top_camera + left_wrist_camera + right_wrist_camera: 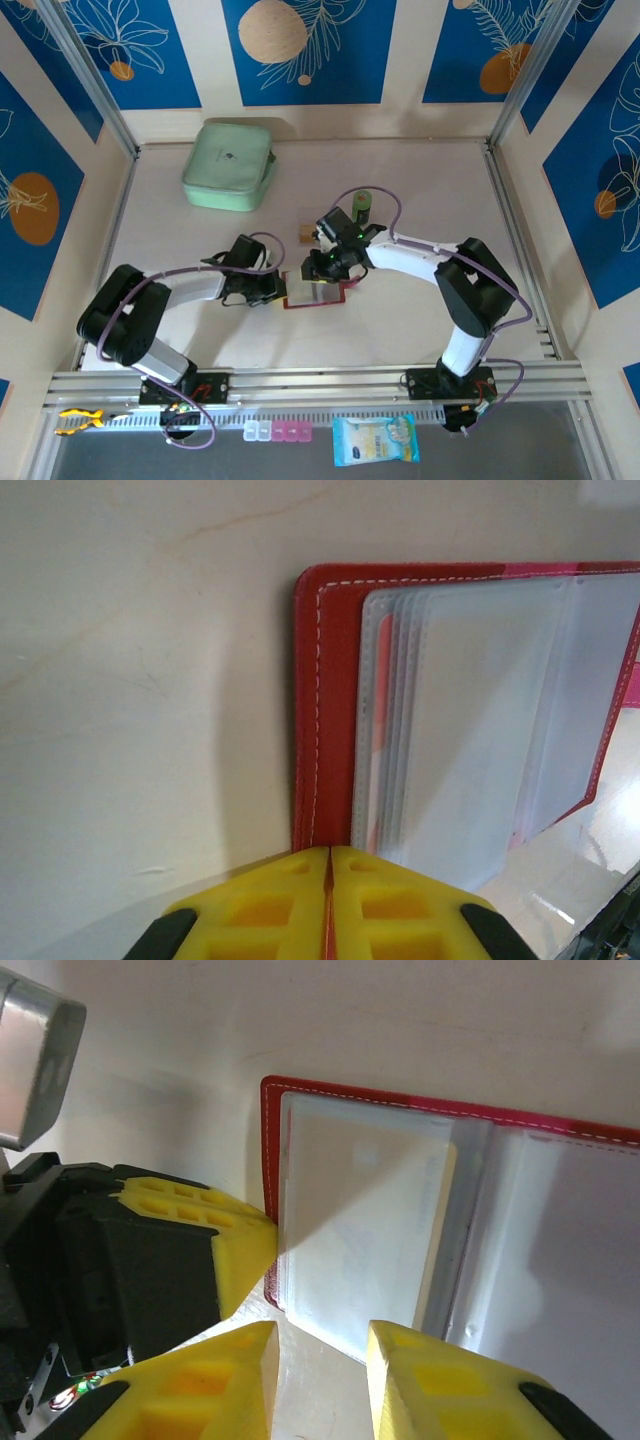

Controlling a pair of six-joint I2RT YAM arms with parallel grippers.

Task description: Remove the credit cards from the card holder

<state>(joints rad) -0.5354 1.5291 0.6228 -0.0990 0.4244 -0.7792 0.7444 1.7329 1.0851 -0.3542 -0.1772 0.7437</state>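
The open card holder [318, 292], mid-worktop [420, 190], is clamped at its left edge by the closed left end effector [330, 865], while a sleeved credit card [370, 1230] seemingly awaits pinching by the part-open, empty right end effector [322, 1345].

Red card holder [308, 710] lying on a pale cream table [120, 680]
Its cover is showing white stitching around greyish clear sleeves [480, 740] (one is tinting pink); the fingers [255, 912] of the left gripper [329, 900] are showing yellow, the zip case [229, 165] mint green, the wall panels [300, 75] blue with white leaf outlines.

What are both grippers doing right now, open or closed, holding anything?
Left gripper: closed, pinching the wallet's edge.
Right gripper: open, holding nothing.
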